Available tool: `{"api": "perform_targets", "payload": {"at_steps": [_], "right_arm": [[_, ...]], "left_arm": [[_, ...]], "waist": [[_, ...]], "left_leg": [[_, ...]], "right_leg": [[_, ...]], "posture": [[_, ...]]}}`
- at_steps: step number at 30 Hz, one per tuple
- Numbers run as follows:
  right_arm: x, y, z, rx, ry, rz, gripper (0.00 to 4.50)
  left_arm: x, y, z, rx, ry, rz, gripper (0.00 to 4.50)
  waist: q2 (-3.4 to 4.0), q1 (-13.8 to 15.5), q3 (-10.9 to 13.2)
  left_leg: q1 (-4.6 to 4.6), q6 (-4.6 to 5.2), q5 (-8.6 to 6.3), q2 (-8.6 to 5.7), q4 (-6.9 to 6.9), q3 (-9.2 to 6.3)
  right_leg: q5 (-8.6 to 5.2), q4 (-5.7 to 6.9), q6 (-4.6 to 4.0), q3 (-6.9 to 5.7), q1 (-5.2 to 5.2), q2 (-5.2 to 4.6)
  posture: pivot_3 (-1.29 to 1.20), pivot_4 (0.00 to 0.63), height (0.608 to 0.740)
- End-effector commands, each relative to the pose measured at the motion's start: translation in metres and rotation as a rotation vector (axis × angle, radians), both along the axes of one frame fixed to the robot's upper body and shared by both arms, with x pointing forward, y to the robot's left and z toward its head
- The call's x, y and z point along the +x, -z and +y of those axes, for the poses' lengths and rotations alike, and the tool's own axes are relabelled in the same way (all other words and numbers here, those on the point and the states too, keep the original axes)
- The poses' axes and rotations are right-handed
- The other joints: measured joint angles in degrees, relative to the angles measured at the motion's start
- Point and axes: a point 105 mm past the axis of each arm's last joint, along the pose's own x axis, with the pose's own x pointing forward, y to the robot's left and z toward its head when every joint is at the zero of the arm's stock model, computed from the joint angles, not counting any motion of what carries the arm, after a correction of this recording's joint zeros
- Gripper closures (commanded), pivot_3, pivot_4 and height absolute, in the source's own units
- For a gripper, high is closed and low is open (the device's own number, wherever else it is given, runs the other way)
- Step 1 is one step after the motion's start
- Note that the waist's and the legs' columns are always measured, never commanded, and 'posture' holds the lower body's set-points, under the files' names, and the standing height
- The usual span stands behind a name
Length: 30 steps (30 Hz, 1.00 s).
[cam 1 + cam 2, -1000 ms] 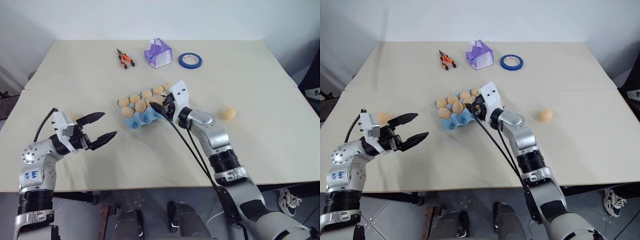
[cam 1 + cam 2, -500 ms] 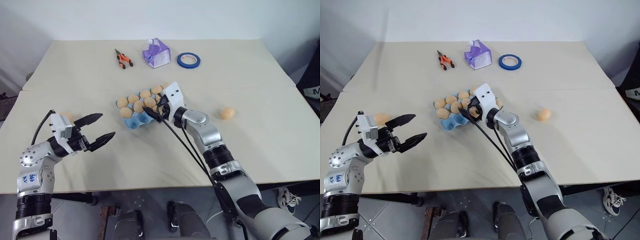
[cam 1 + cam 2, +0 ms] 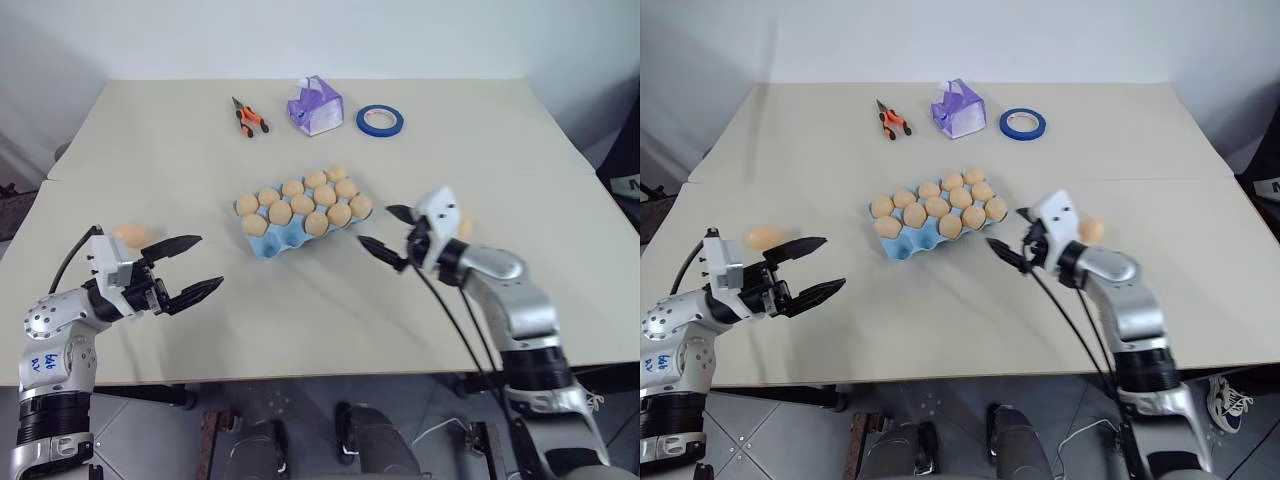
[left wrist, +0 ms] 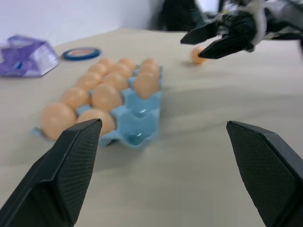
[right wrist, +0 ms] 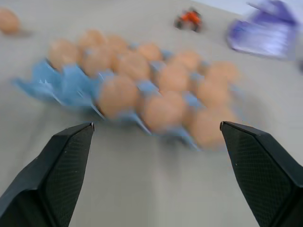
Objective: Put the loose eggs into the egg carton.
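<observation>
The light blue egg carton (image 3: 272, 243) lies mid-table with several tan eggs (image 3: 318, 222) in its cups; two cups at its near-left end are bare. One loose egg (image 3: 762, 237) rests on the table just beyond my left gripper (image 3: 205, 263), which is open and empty. Another loose egg (image 3: 1092, 229) lies on the right, just behind my right gripper (image 3: 374, 225). That gripper is open and empty, a short way right of the carton and pointing at it. In the left wrist view the right gripper (image 4: 208, 42) hovers beside that egg (image 4: 196, 54).
At the back of the table lie orange-handled pliers (image 3: 250, 117), a purple-and-white box (image 3: 315, 105) and a blue tape roll (image 3: 380, 120). The table's front edge (image 3: 300, 372) runs close under both arms.
My right gripper, shut on an egg at the carton's right end, has opened and pulled away to the right; the egg stays in the carton. The left arm has hardly moved.
</observation>
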Motion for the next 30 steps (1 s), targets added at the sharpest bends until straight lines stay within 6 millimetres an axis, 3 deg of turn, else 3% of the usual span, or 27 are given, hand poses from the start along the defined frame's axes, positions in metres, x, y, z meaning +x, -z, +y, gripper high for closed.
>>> {"api": "perform_targets", "payload": {"at_steps": [1,5,9,17,20,24,30], "right_arm": [[-0.013,-0.017,-0.022,0.003,0.032,-0.049,0.04],[-0.036,-0.012,-0.060,-0.030,0.089,-0.014,0.04],[-0.062,-0.011,-0.086,-0.051,0.093,0.017,0.04],[-0.084,-0.003,-0.128,-0.087,0.216,0.053,0.04],[-0.075,0.003,-0.138,-0.077,0.287,0.049,0.04],[-0.037,0.000,-0.150,0.014,0.441,-0.008,0.04],[0.017,0.001,-0.125,0.121,0.460,-0.037,0.04]], "left_arm": [[-0.008,0.002,0.007,0.041,0.032,-0.016,0.00],[-0.011,0.008,0.009,0.043,0.067,-0.024,0.00],[-0.010,0.011,0.009,0.037,0.076,-0.011,0.00],[-0.005,0.009,0.009,0.029,0.078,0.001,0.00],[-0.001,0.008,0.006,0.025,0.080,0.002,0.00],[0.005,0.005,0.002,0.019,0.083,-0.006,0.00],[0.011,-0.001,-0.006,-0.002,0.085,-0.031,0.00]], "waist": [[0.02,-0.03,0.01],[0.05,0.44,0.03],[0.05,1.14,0.03],[0.05,1.58,0.03],[0.04,1.49,0.03],[0.05,1.00,0.05],[0.08,0.69,0.06]], "left_leg": [[0.02,0.00,0.00,0.01,0.00,0.02],[0.01,0.00,0.00,0.01,0.01,0.01],[-0.02,0.10,-0.05,-0.01,0.04,0.04],[0.01,0.11,-0.06,-0.02,0.10,0.04],[0.01,0.11,-0.06,-0.03,0.12,0.06],[0.05,0.13,-0.05,-0.03,0.16,0.14],[0.05,0.32,0.17,-0.01,0.12,0.11]], "right_leg": [[-0.01,0.02,-0.02,0.01,0.00,0.03],[-0.02,-0.02,-0.02,-0.02,0.01,0.04],[-0.02,-0.11,0.02,0.00,0.03,0.04],[-0.01,-0.11,0.06,-0.01,0.07,0.07],[0.01,-0.13,0.10,0.03,0.09,0.07],[0.04,-0.12,0.13,0.12,0.10,0.10],[0.02,0.00,0.08,0.09,0.06,0.11]], "posture": [[0.00,0.150,0.740],[0.00,0.150,0.740],[0.00,0.150,0.740],[0.00,0.150,0.740],[0.00,0.150,0.740],[0.00,0.150,0.740],[0.00,0.150,0.740]]}}
